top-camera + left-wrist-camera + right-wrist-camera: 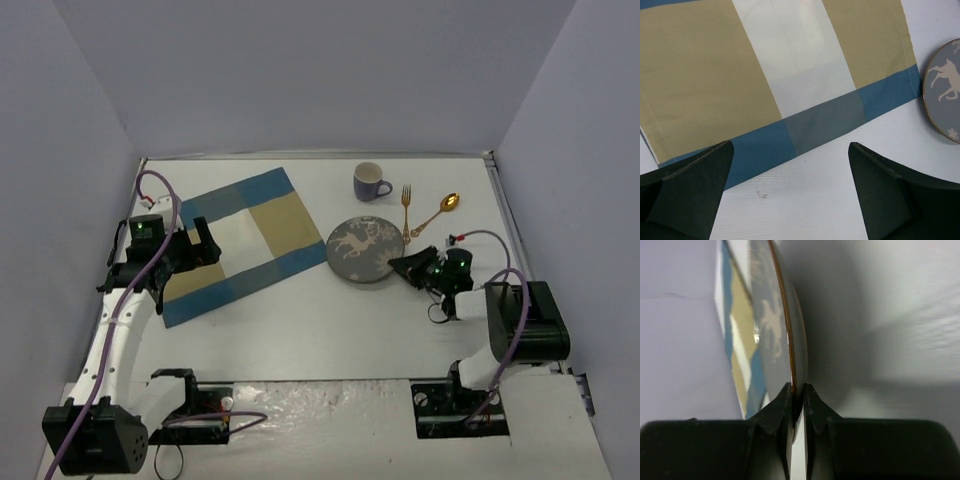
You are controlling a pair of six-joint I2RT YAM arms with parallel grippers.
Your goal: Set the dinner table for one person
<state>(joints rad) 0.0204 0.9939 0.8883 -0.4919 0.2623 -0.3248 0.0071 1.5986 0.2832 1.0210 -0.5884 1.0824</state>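
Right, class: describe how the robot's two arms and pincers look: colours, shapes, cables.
The left arm and right arm have white links and black joint housings, each trailed by a purple cable. The left pincer and right pincer are black, with two wedge-shaped fingers; a green light glows behind each.

My fingers (685,195) are dark, matt plastic with a slightly grainy face. The counter (330,330) is white and matt, with a fine texture up close. The placemat (790,65) is woven cloth, soft and unglossed, with stitched hems. The plate (771,315) is shiny glazed grey ceramic with a thin coppery rim. The fork (407,213) and spoon (436,216) are polished gold-toned metal, and the mug (371,182) looks glazed
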